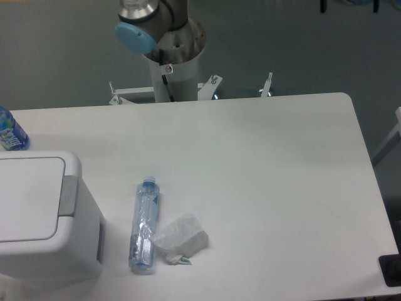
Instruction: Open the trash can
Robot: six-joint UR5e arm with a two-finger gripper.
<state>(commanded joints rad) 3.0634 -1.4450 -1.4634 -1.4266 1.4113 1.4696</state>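
**Bin shut, arm far away**

The trash can point(44, 216) sits at the table's point(269, 175) near left corner, lid down, grey tab point(67, 195) facing the bottle point(144, 224). The arm's base point(169, 47) shows, across the table (the gripper's open fingertips just show at the top right edge).

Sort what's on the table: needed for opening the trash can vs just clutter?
Job: trash can, lid shut; its grey push tab.
Clutter: lying bottle; crumpled wrapper; blue bottle at left edge.
Gripper fingertips just in view.
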